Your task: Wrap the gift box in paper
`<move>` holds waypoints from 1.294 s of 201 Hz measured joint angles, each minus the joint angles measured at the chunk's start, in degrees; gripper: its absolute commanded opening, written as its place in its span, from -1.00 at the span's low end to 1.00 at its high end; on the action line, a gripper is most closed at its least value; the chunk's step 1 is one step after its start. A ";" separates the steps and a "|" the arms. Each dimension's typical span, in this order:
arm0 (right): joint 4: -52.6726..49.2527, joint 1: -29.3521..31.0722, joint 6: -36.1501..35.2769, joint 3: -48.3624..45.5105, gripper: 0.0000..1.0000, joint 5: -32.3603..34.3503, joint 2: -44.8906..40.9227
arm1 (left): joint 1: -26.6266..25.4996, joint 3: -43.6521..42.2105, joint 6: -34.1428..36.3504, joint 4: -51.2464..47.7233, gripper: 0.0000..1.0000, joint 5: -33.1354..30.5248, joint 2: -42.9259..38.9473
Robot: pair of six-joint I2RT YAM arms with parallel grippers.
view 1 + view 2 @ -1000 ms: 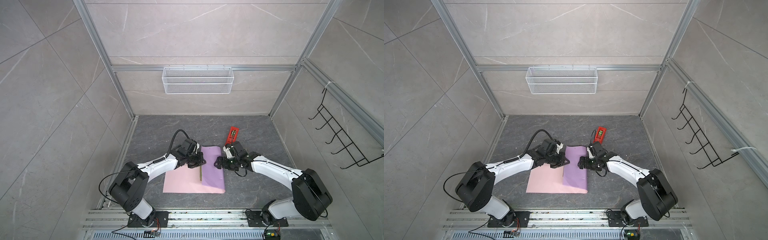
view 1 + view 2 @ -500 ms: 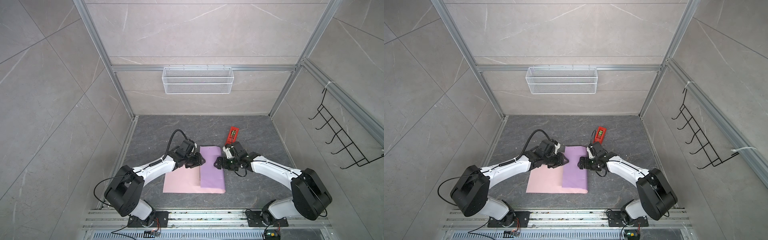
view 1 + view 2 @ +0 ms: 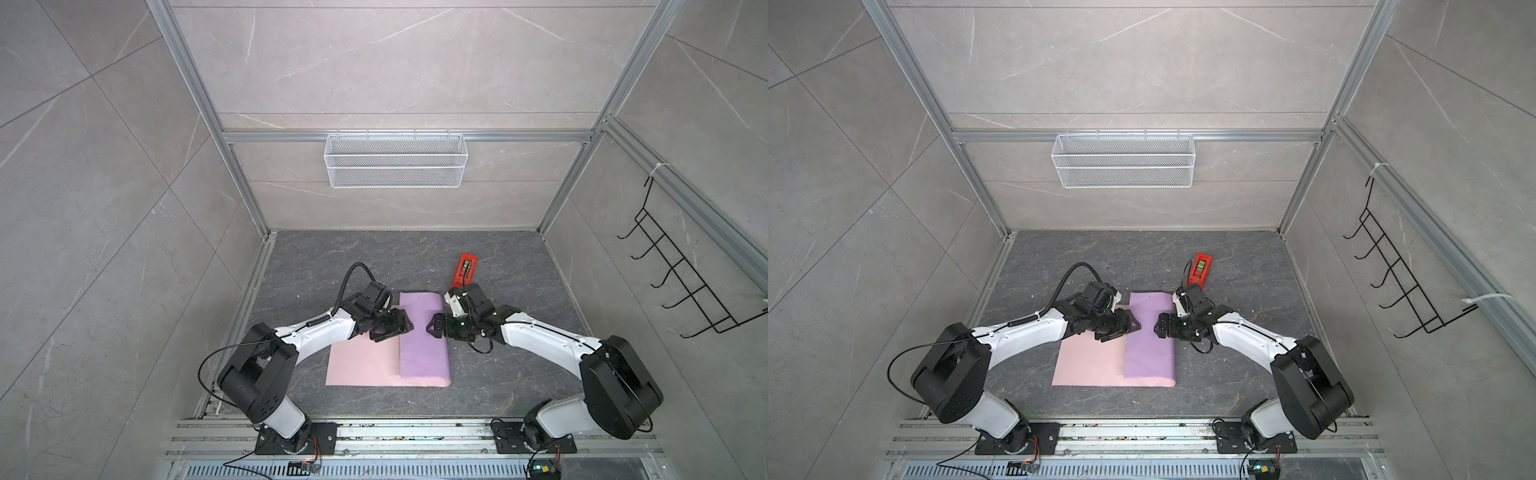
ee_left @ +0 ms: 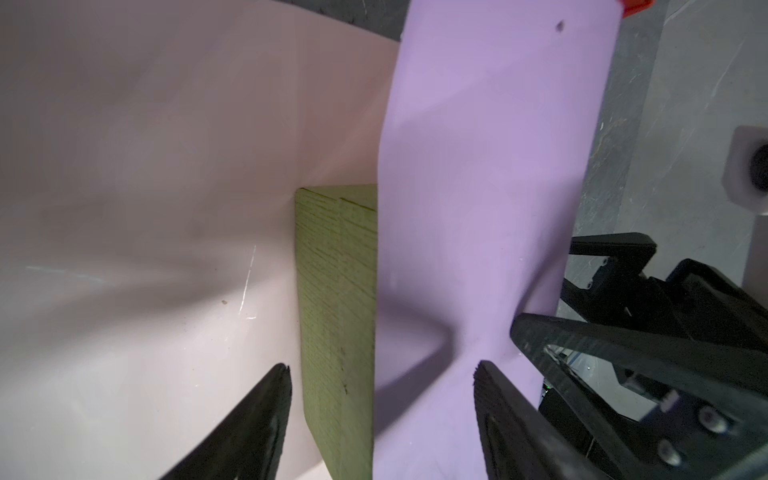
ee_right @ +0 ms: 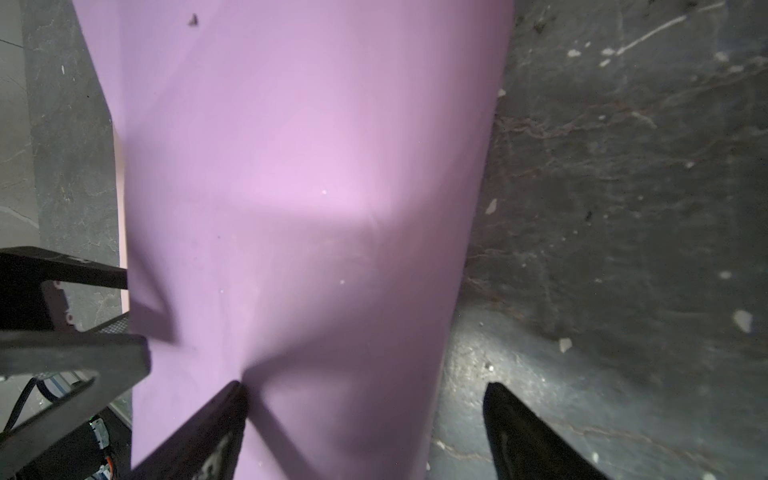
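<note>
In both top views the lilac flap of the paper (image 3: 422, 345) now lies flat. A second ago its free edge stood raised, pinched in the left hand (image 3: 409, 326). That hand has since let go: its fingers are parted and hold nothing, just at the flap's free edge. The right hand (image 3: 430, 330) faces it from the folded side, spread wide and empty, with the red spirit level (image 3: 465, 270) behind it on the table (image 3: 374, 257). The gift box is hidden here under the flap, which suggests the first fold over it is laid, though it looks loose and untaped and may lift again. The other top view shows the same thing, with the left hand (image 3: 1136, 326) and right hand (image 3: 1156, 328) close together over the far part of the flap (image 3: 1148, 345). In the left wrist view the gift box (image 4: 336, 311) shows its olive side wall under the flap's free edge, resting on the pink face of the paper (image 4: 145, 228). The left hand (image 4: 382, 368) is open around that spot, one finger beside the box wall and one above the lilac flap, clamping neither. In the right wrist view the right hand (image 5: 365, 387) straddles the paper's (image 5: 299, 166) rounded fold, with one finger over the lilac and one over the bare table (image 5: 623, 208). Whether it touches the paper I cannot tell.
</note>
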 measured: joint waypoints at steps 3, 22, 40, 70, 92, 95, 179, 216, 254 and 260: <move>0.07 0.00 0.00 -0.02 0.80 0.00 0.00 | 0.00 0.00 0.00 0.02 0.37 0.07 0.26; 0.09 0.00 0.02 -0.02 0.80 -0.02 0.07 | -0.09 0.00 -0.42 0.57 0.24 0.87 1.16; 0.04 0.00 0.00 0.02 0.80 -0.20 0.09 | -0.11 0.00 -0.63 1.05 0.09 1.36 1.16; -1.99 0.00 -0.46 1.07 0.80 -0.17 0.09 | -0.09 0.00 -0.50 1.88 -0.16 1.36 1.14; -4.44 -0.70 -1.33 2.58 0.78 -0.87 0.09 | 0.33 -0.02 -0.52 1.81 -0.25 1.73 0.90; -4.66 -0.87 -1.53 2.75 0.77 -1.11 0.09 | 0.42 -0.02 -0.44 1.79 -0.27 1.81 0.81; -8.90 -5.62 -4.74 4.52 0.48 -8.57 0.28 | 2.16 -1.07 -0.39 2.03 -0.42 2.38 -0.66; -7.65 -5.64 -4.48 4.48 0.36 -10.78 2.34 | 2.36 -1.66 -0.44 2.75 -0.43 2.84 -0.79; -5.97 -5.62 -4.04 3.85 0.22 -11.87 3.17 | 2.43 -2.97 -0.94 4.81 -0.42 3.76 -1.18; -5.75 -5.62 -4.02 3.82 0.21 -12.02 3.32 | 2.45 -3.02 -1.03 4.90 -0.41 3.87 -1.18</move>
